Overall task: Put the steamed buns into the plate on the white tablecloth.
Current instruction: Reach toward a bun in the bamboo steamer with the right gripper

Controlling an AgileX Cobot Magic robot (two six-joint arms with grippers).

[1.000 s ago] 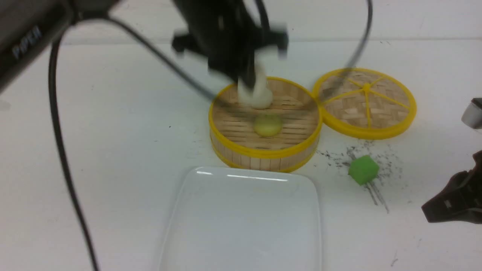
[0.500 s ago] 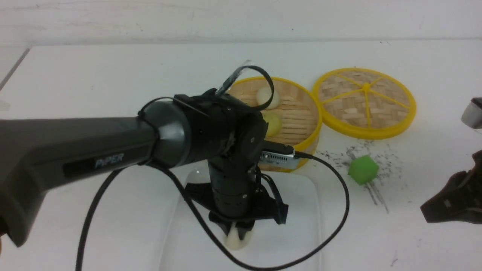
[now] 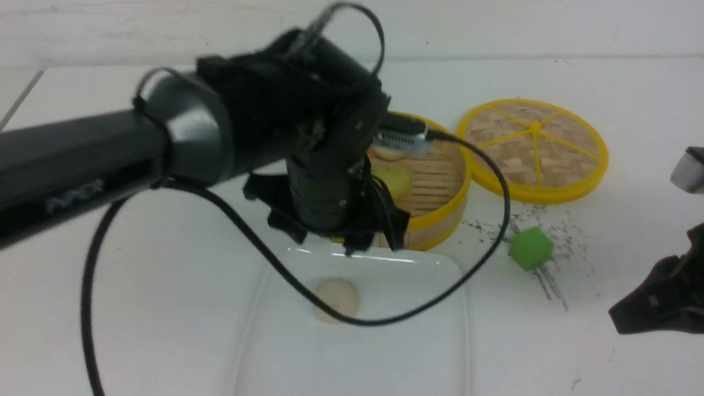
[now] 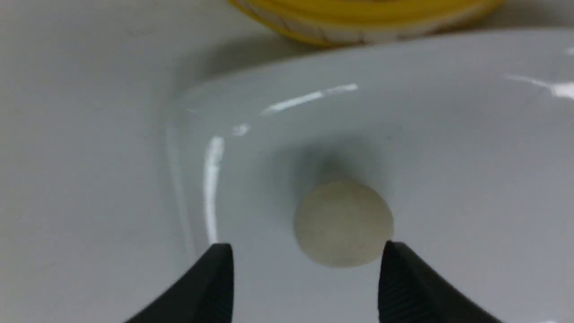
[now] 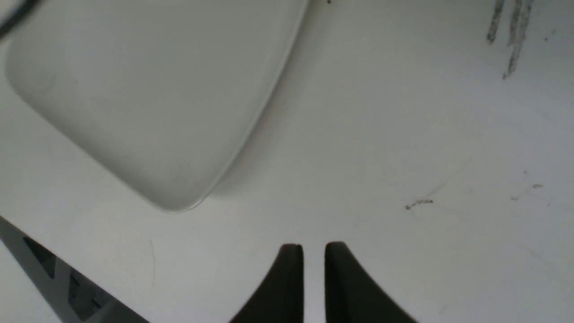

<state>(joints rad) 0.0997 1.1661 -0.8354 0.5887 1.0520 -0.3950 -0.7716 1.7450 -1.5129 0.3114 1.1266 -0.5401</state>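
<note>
One round, smooth, beige bun (image 3: 336,300) lying on the glossy white plate (image 3: 407,341), below the left hand (image 3: 324,245), fingers spread apart and clear of it. Beyond that hand, in the yellow-rimmed steamer (image 3: 434,220), one pale yellow bun (image 3: 393,179) and another off-white, partly hidden.

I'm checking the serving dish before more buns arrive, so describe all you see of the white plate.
The white plate looks glossy and smooth, rectangular with rounded corners and a shallow raised rim. It lies flat on the white tablecloth, in front of the bamboo steamer. One beige bun rests on it.
</note>
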